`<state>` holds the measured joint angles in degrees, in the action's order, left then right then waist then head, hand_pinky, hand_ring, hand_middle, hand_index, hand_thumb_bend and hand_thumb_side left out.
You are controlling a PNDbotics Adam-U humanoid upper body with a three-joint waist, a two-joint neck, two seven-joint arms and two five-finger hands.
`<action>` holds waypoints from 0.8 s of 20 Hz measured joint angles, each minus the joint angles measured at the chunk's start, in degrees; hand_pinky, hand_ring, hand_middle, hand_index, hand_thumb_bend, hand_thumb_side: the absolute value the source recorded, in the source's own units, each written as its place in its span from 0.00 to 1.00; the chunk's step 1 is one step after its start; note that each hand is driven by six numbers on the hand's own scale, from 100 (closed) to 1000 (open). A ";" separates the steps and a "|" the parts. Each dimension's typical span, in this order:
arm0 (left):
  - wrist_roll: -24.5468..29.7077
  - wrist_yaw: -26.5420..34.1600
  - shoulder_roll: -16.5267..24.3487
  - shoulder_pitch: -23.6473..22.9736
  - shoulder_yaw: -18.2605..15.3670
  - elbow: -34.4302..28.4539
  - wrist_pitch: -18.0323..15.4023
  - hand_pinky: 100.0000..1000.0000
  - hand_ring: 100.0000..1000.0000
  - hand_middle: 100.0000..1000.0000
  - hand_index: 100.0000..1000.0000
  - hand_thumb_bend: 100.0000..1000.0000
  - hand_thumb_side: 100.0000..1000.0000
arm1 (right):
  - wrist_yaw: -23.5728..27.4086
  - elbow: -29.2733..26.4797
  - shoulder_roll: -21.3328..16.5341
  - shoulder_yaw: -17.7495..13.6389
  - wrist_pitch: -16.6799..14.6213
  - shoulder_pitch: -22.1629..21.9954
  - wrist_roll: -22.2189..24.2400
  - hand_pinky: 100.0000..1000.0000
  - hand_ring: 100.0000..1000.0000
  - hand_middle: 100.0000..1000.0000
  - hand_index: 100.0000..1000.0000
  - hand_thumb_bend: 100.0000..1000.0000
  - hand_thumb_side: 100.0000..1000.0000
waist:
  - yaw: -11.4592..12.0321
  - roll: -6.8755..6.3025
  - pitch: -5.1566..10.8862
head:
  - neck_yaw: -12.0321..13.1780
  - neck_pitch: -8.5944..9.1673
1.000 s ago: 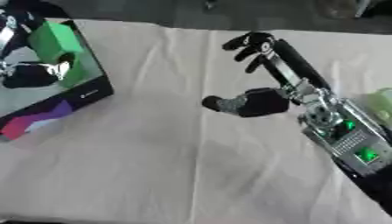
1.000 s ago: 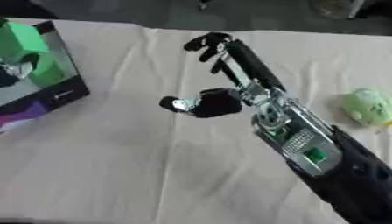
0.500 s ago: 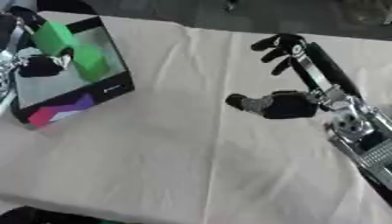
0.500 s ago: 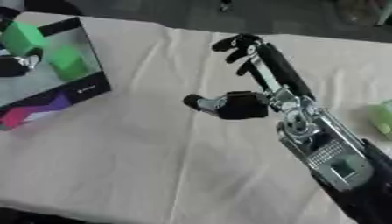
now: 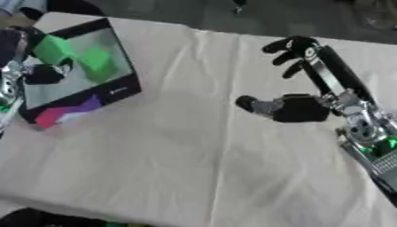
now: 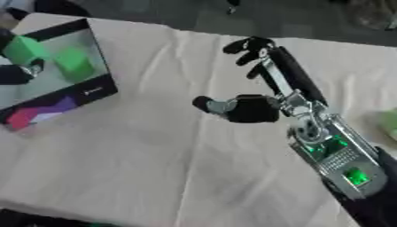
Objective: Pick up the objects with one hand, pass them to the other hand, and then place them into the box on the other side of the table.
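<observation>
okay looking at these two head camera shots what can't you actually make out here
- Left hand: silver wrist and dark fingers show at the left eye view's left edge over the box, though blurred.
- Green blocks at the box: blurred; one resting inside, one held by the left hand.
- Pale green thing: cut off by the right eye view's right edge.
- Right hand: open above the table; it doesn't touch the cloth.

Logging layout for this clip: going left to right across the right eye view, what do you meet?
Robot's left hand at the left edge → box with one green block inside, another held over it by that hand → bare cloth-covered table → robot's right hand, open and empty → pale green object at the right edge.
</observation>
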<state>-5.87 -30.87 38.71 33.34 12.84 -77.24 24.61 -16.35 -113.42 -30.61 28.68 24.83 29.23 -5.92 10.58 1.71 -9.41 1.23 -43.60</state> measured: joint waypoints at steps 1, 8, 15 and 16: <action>0.04 -0.24 0.00 0.00 0.00 0.34 -0.05 0.90 0.70 0.68 0.77 0.53 0.43 | 0.00 0.00 0.00 0.00 0.00 0.00 -0.03 0.55 0.69 0.72 0.75 0.66 0.32 | -0.01 0.00 0.00 | 0.05 0.02; 0.61 -2.60 -0.03 -0.01 -0.23 1.22 -0.59 0.93 0.77 0.76 0.87 0.74 0.62 | 0.00 0.00 0.00 -0.15 0.06 -0.09 -0.30 0.55 0.69 0.72 0.75 0.66 0.32 | -0.08 0.00 0.00 | -0.88 0.06; 0.11 -3.03 -0.10 -0.03 -0.52 0.72 -0.55 0.92 0.73 0.72 0.82 0.55 0.52 | 0.01 0.00 0.00 -0.82 0.22 -0.55 -1.07 0.54 0.69 0.72 0.75 0.66 0.32 | -0.31 0.00 0.00 | -3.37 -0.14; -0.35 -2.77 -0.22 -0.06 -0.69 0.25 -0.45 0.91 0.72 0.71 0.79 0.49 0.48 | 0.01 0.00 -0.01 -1.09 0.24 -0.58 -1.31 0.54 0.69 0.72 0.75 0.66 0.32 | -0.31 0.00 0.00 | -3.78 -0.15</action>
<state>-6.22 -33.64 38.49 33.29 12.15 -77.00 24.16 -16.35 -113.42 -30.62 27.59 25.06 28.64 -7.23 10.27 1.71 -9.41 -2.55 -43.75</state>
